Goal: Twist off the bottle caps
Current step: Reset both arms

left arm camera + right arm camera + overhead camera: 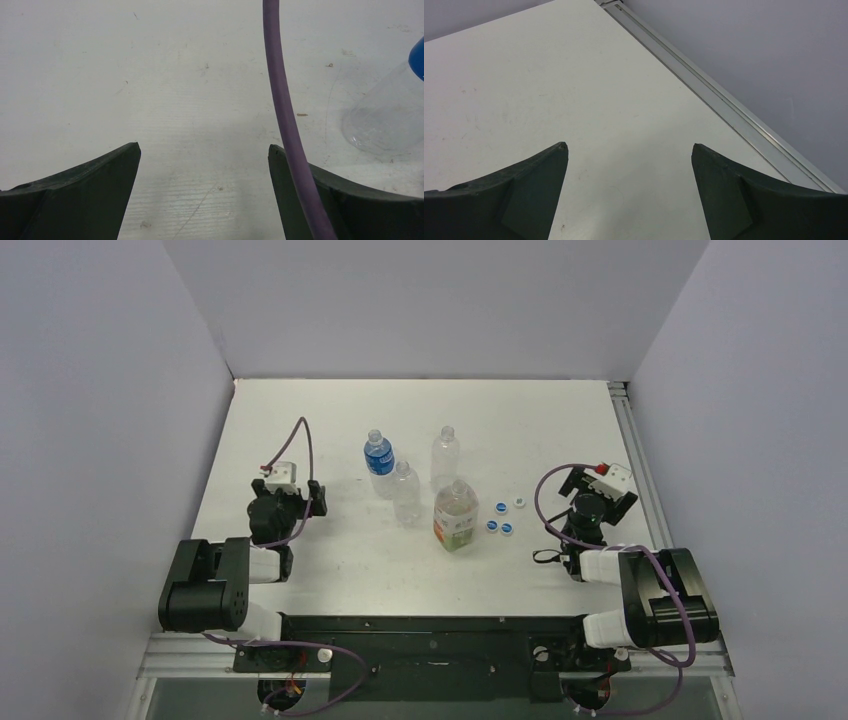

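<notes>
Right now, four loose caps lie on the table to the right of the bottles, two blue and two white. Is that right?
Not quite. The top external view shows four loose caps to the right of the bottles, but three are blue and there is only one white cap.

The top camera looks down from behind on the whole table [400, 570]; both wrist cameras view it close up.

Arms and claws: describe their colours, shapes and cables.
The left arm and right arm are blocky black housings joined by white segments, each trailing a purple cable. A white module with a red tab sits at each wrist. The left claw and right claw each have two dark, wedge-shaped fingers tapering to points.
</notes>
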{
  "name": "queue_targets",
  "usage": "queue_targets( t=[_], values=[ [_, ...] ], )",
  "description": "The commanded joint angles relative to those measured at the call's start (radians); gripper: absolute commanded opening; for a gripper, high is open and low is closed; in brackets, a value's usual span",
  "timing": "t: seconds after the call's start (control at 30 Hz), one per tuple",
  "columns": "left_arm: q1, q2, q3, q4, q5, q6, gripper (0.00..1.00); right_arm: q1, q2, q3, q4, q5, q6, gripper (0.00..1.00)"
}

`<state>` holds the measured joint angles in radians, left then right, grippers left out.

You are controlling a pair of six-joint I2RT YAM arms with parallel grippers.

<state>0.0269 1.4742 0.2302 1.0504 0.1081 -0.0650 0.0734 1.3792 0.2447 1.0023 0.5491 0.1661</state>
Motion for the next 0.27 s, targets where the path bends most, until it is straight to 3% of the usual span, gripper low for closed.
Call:
queue_targets(
  t=[0.0,0.23],
  values=[
    [-0.008,-0.003,0.019,0.066,-0.022,0.015,0.97,0.008,-0.011,-0.008,0.069,0.005,0.001,0.88],
    [-0.009,-0.005,0.013,0.071,-0.025,0.014,0.97,0.007,-0.011,-0.008,0.068,0.004,0.001,0.89]
  ],
)
